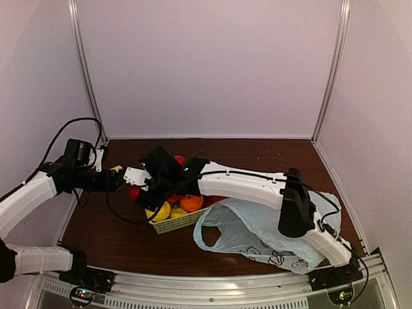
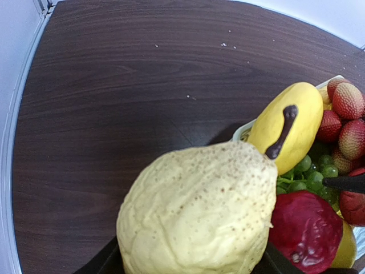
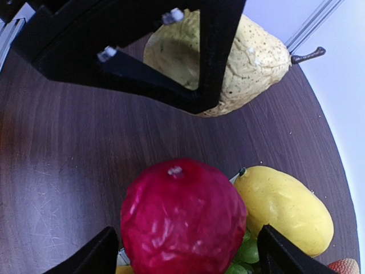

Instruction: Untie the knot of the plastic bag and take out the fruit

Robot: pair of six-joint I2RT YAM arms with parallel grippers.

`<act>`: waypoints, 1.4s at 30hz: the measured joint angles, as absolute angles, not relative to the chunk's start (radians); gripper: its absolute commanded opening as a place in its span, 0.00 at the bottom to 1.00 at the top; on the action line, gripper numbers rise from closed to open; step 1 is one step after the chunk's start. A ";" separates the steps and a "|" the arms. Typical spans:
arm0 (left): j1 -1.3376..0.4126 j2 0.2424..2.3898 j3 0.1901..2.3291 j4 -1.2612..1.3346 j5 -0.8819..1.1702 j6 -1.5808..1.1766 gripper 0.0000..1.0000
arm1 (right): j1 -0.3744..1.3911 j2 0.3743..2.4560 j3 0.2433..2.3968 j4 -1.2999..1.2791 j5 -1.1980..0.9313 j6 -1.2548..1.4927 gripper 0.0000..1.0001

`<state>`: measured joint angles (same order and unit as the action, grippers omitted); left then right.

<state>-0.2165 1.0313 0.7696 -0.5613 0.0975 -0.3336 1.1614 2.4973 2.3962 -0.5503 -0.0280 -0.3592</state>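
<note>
The pale blue plastic bag (image 1: 257,235) lies slack on the table at the right, its mouth and handles loose; no knot shows. My left gripper (image 1: 118,174) is shut on a pale yellow speckled pear (image 2: 197,211), held above the table left of the basket; the pear also shows in the right wrist view (image 3: 239,57). My right gripper (image 1: 140,187) is open around a dark red fruit (image 3: 183,220) at the basket's left edge. The white basket (image 1: 183,222) holds a smooth yellow fruit (image 2: 291,123), green grapes (image 2: 302,174) and an orange fruit (image 1: 191,202).
Red lumpy berries (image 2: 345,111) lie at the basket's far side. The right arm's white link (image 1: 244,183) stretches across the table above the bag. Bare dark wood (image 2: 125,85) lies left of and behind the basket. White booth walls close off the back and sides.
</note>
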 measured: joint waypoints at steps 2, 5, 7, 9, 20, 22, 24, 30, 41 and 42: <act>-0.216 1.031 0.769 -0.561 0.097 -0.334 0.55 | 1.161 2.497 2.395 -0.550 -0.033 -0.345 0.92; -0.216 1.028 0.767 -0.556 0.099 -0.333 0.55 | 1.161 2.494 2.385 -0.545 -0.049 -0.331 0.93; -0.216 1.024 0.764 -0.550 0.109 -0.333 0.55 | 1.161 2.491 2.375 -0.541 -0.054 -0.323 0.93; -0.216 1.021 0.761 -0.546 0.123 -0.332 0.55 | 1.161 2.489 2.369 -0.535 -0.059 -0.313 0.93; -0.215 0.983 0.746 -0.518 0.206 -0.323 0.55 | 1.153 2.373 2.243 -0.461 -0.134 -0.212 0.97; -0.215 0.966 0.743 -0.508 0.250 -0.319 0.55 | 1.147 2.329 2.214 -0.430 -0.150 -0.180 0.97; -0.215 0.959 0.743 -0.492 0.305 -0.319 0.54 | 1.139 2.273 2.173 -0.400 -0.163 -0.142 0.97; -0.226 0.982 0.735 -0.464 0.444 -0.348 0.54 | 1.110 2.068 1.954 -0.270 -0.166 -0.007 0.97; -0.397 1.085 0.740 -0.441 0.445 -0.362 0.55 | 1.054 1.710 1.483 -0.083 -0.089 0.137 0.97; -0.404 1.096 0.743 -0.441 0.439 -0.353 0.55 | 1.052 1.686 1.451 -0.070 -0.084 0.142 0.97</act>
<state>-0.4042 1.0958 0.7429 -0.4408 0.4393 -0.3534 1.0519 1.6855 1.4506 -0.0704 -0.0841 0.1425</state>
